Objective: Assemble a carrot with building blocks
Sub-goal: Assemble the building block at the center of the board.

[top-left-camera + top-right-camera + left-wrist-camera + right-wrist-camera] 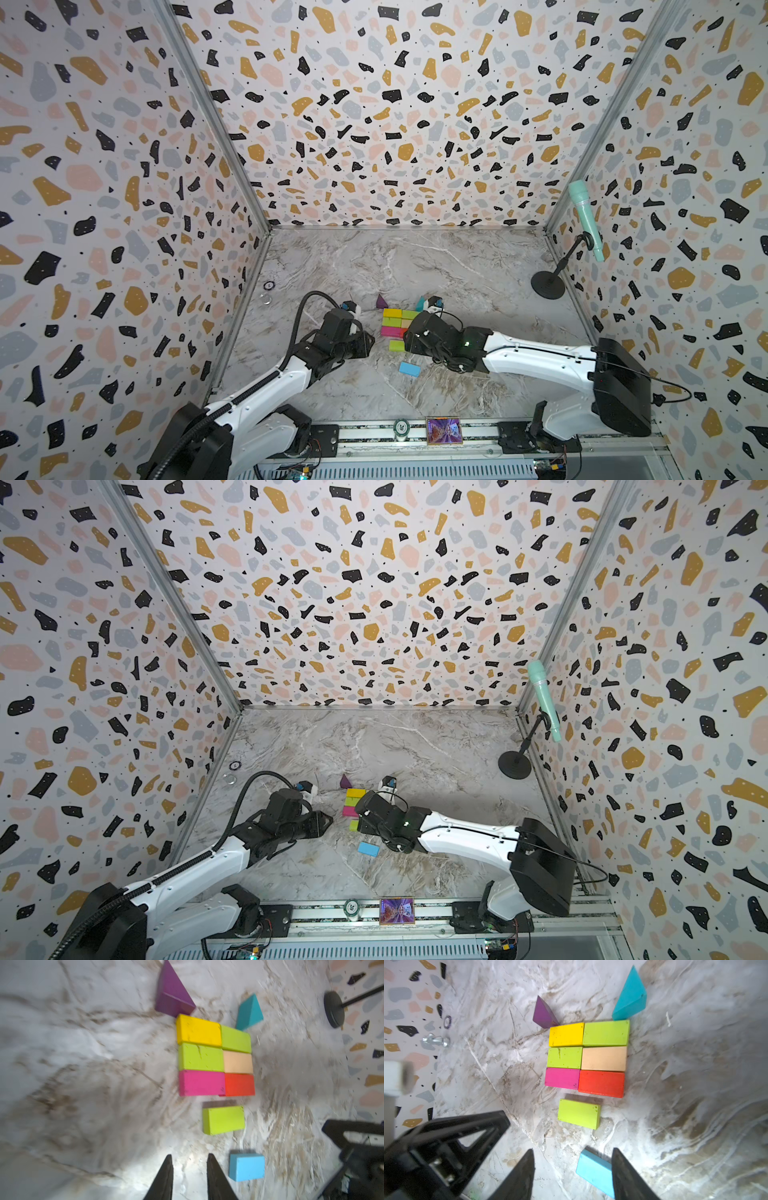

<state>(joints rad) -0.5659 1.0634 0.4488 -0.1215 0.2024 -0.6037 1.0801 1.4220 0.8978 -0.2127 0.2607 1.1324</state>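
Marble bench [457,266] between terrazzo walls, with the carrot [216,1055] built down to its third row and the tip bricks loose.
Yellow, lime, tan, magenta and red bricks sit tight in three pairs; the purple wedge [172,995] touches the yellow corner and the teal wedge [631,997] stands at the upper lime brick's corner. A single lime green brick [223,1120] lies just below the magenta-red row, apart from it and slightly skewed, and the blue brick [593,1172] lies further out, turned askew. The left hand [190,1156] is released and empty, fingers narrowly apart. The right hand [573,1150] hangs spread over the blue brick, grasping nothing. The step looks like tapering the tip: next, nudge the lime brick flush and centred, then square the blue one beneath it.
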